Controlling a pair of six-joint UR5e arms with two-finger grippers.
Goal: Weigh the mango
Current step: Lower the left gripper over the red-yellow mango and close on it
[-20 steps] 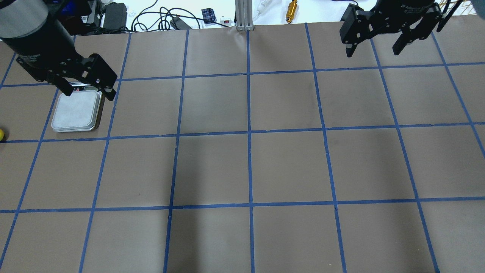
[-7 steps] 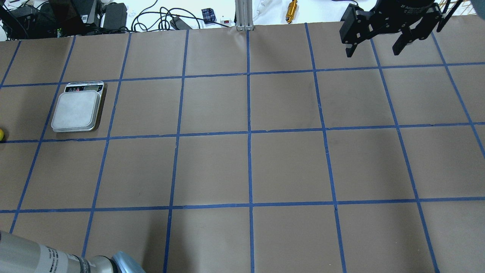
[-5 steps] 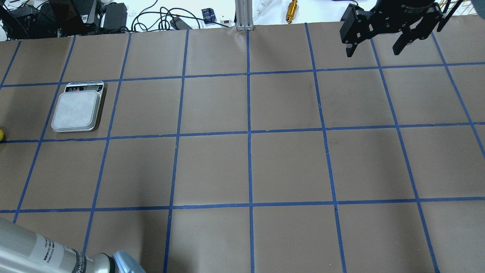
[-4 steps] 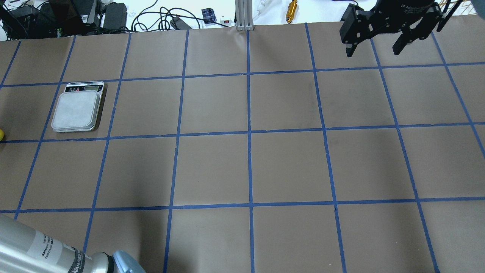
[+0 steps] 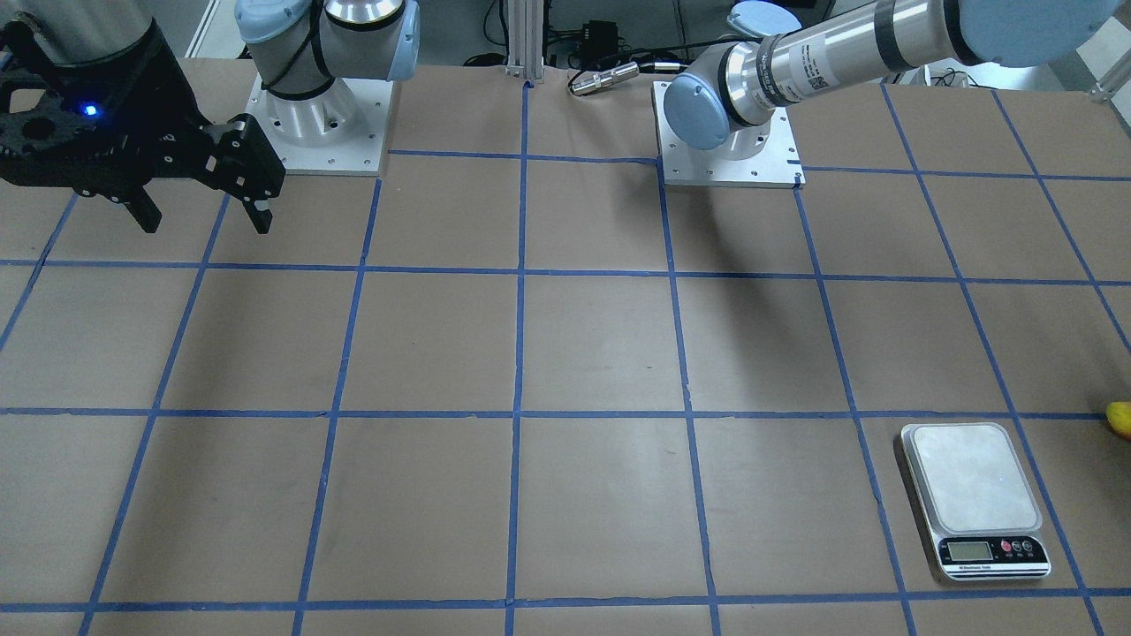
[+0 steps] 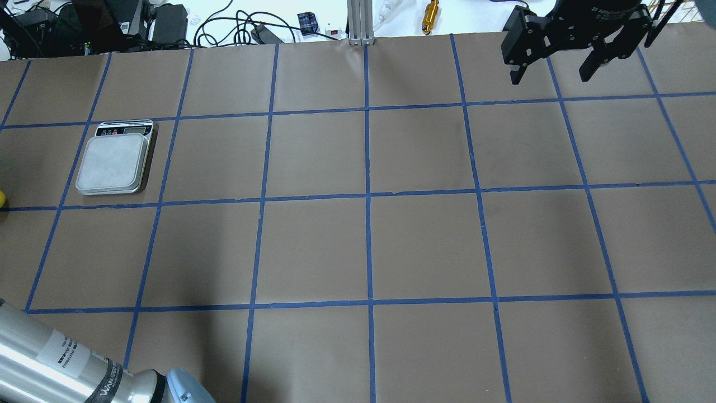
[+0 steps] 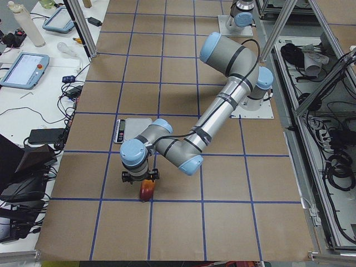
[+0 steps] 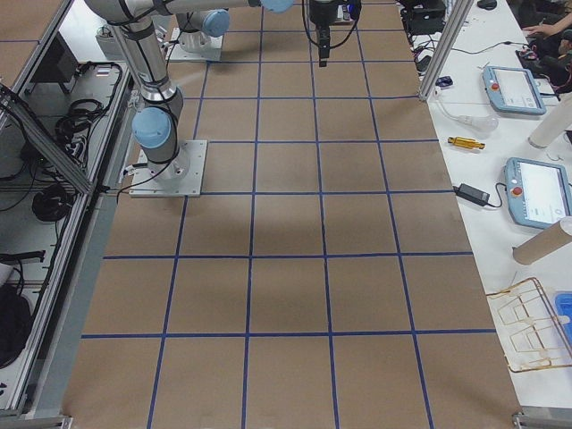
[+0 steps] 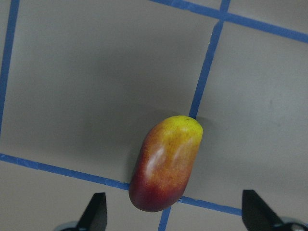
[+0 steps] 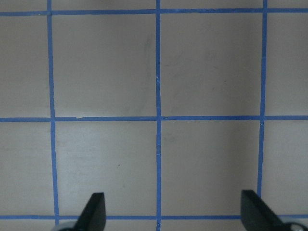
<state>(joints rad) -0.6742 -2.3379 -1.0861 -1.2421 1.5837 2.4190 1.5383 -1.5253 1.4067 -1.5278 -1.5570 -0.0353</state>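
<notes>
The mango [image 9: 166, 163], yellow at one end and red at the other, lies on the brown table on a blue tape line. It also shows in the exterior left view [image 7: 146, 192], and as a sliver at the edge of the front view [image 5: 1120, 418] and of the overhead view [image 6: 1, 197]. My left gripper [image 9: 174, 219] hangs just above it, open, with its fingers wide on either side of the red end. The silver scale [image 6: 114, 162] stands bare one grid square away [image 7: 133, 129]. My right gripper [image 6: 554, 70] is open and empty, high over the far right corner.
My left arm's silver link [image 6: 56, 364] crosses the overhead view's bottom left corner. The arm bases [image 5: 729, 159] stand at the robot's edge of the table. Cables and a gold cylinder [image 6: 430, 14] lie beyond the far edge. Blue tape lines grid the table.
My left gripper has left its place over the scale and moved out of the overhead view's left edge. Its arm link has crept up in the bottom left corner. The right arm has not moved.
</notes>
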